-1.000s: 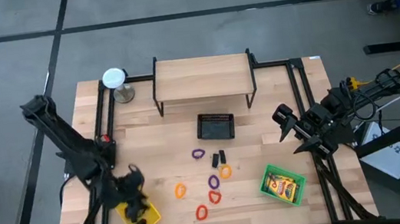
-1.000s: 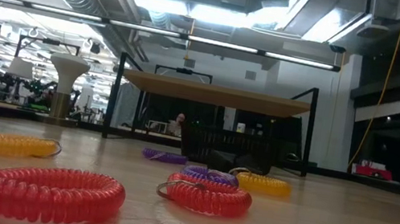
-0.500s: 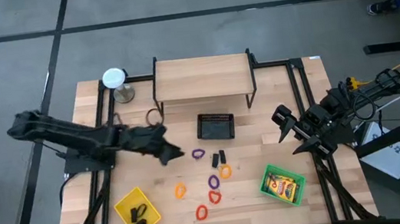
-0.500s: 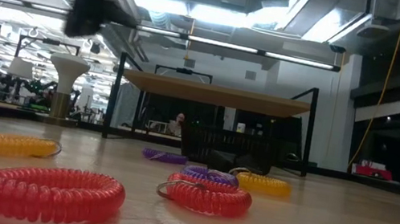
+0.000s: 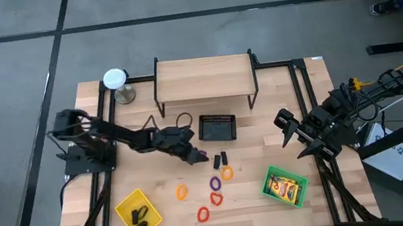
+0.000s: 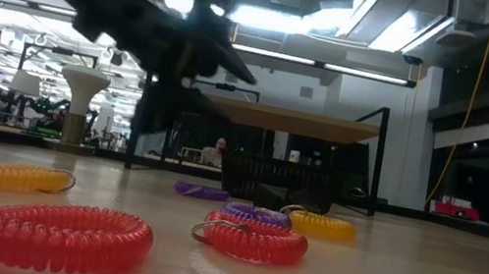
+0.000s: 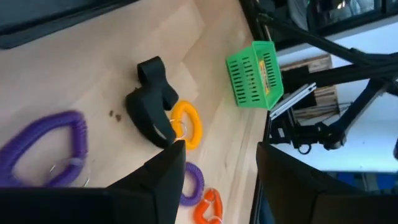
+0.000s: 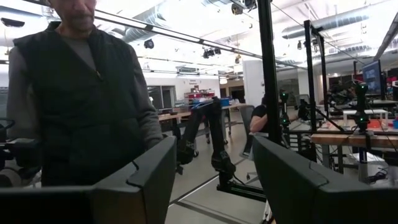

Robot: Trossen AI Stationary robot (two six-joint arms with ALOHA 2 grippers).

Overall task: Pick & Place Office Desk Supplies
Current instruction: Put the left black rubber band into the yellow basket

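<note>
Fingers of left gripper (image 7: 214,171) about half open, nothing between them, poised above black clip (image 7: 151,101) w/ orange ring (image 7: 185,123) touching clip's far side. Right gripper (image 5: 288,128) parked at table's right edge, fingers apart & empty, aimed off into room where a person (image 8: 81,93) stands.

Risks, biggest first:
- Wood table (image 5: 155,177): coming down too steep could jam fingertips into the top, since clip sits low & flat.
- Black mesh basket (image 5: 217,127) just behind the arm's reach line; a wide swing on lift could clip its rim.
- Yellow tray (image 5: 137,213), near left-front corner, already holding dark clips; a sloppy drop could land on rim & bounce out. Green tray (image 5: 284,186) w/ yellow pack on opposite side, easy to mix up destinations.
- Purple ring (image 5: 199,155) lies right by the fingertips in high view; could get swept or snagged along w/ clip.
- Clip itself: closing off-centre may squirt it sideways, or pinch orange ring too.
- Remaining rings (image 5: 216,198) near front edge: well apart, prob safe.
</note>
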